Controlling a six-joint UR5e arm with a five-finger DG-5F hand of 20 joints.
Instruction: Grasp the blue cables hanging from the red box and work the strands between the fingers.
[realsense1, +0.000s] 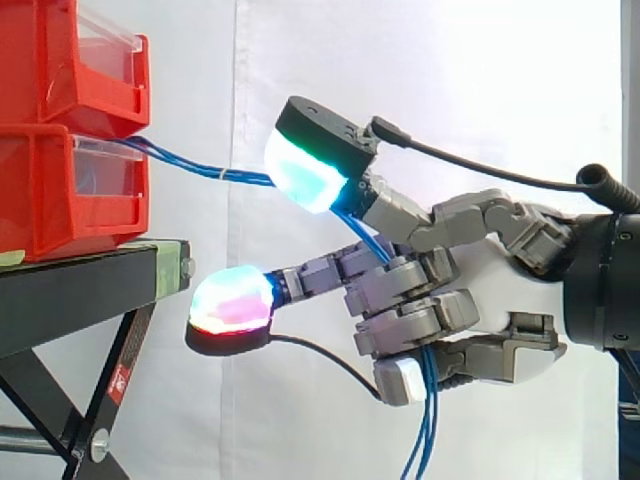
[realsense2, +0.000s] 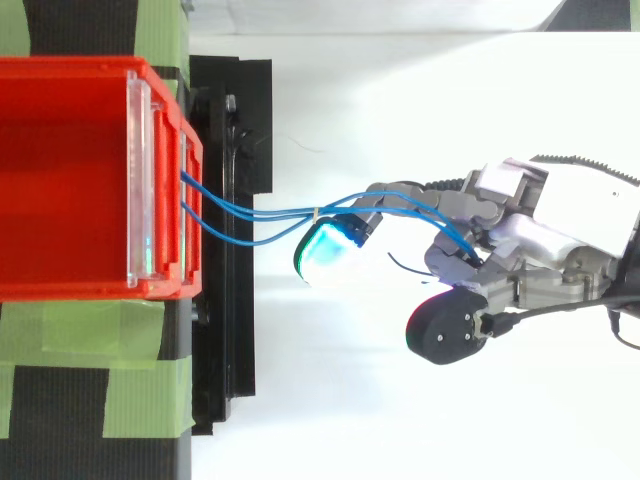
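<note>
The thin blue cables (realsense1: 190, 166) leave the front of the lower red plastic bin (realsense1: 70, 195) and run in loose curves to the right. They pass under a cyan-glowing fingertip (realsense1: 305, 170), thread through the curled fingers and hang loose below. The robot hand (realsense1: 495, 285) is closed round the strands, with one magenta-glowing fingertip (realsense1: 232, 298) pointing free toward the black worktop (realsense1: 80, 290). The span to the bin seems to have some slack, but a long pull away could drag the bin forward or tear the strands out. A loosened grip could let them slide out downward.
</note>
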